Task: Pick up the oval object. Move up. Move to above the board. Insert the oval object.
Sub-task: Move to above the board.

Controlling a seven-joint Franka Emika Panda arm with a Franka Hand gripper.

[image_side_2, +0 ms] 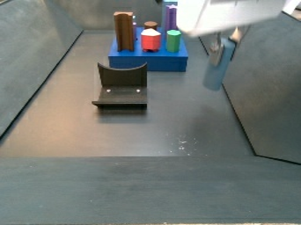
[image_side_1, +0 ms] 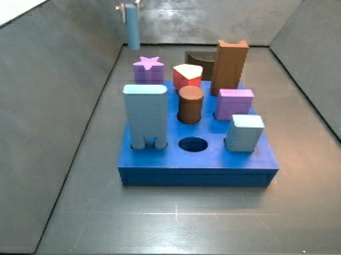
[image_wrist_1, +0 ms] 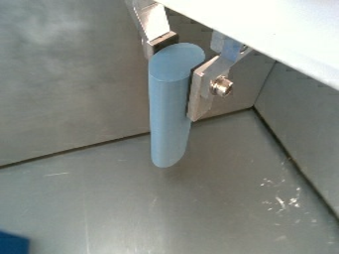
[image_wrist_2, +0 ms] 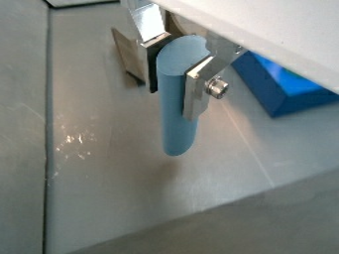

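Observation:
The oval object is a slim, pale grey-blue post with rounded sides, and it shows in both wrist views (image_wrist_1: pixel 169 109) (image_wrist_2: pixel 176 109). It hangs upright between the silver fingers of my gripper (image_wrist_1: pixel 180 62) (image_wrist_2: pixel 169 62), which is shut on its top end. In a side view the gripper (image_side_1: pixel 130 9) holds the post (image_side_1: pixel 132 32) at the far back left, behind the board (image_side_1: pixel 200 177). In a side view the gripper (image_side_2: pixel 223 35) and post (image_side_2: pixel 216 66) are right of the board (image_side_2: pixel 153 62). The post's lower end is well clear of the floor; it does not touch.
The board carries a light-blue arch block (image_side_1: pixel 146 115), a purple star (image_side_1: pixel 150 66), a tall brown block (image_side_1: pixel 232 62), a brown cylinder (image_side_1: pixel 192 103), a light-blue square block (image_side_1: pixel 245 131) and a round hole (image_side_1: pixel 194 144). The fixture (image_side_2: pixel 121 88) stands in front of the board. Grey walls enclose the floor.

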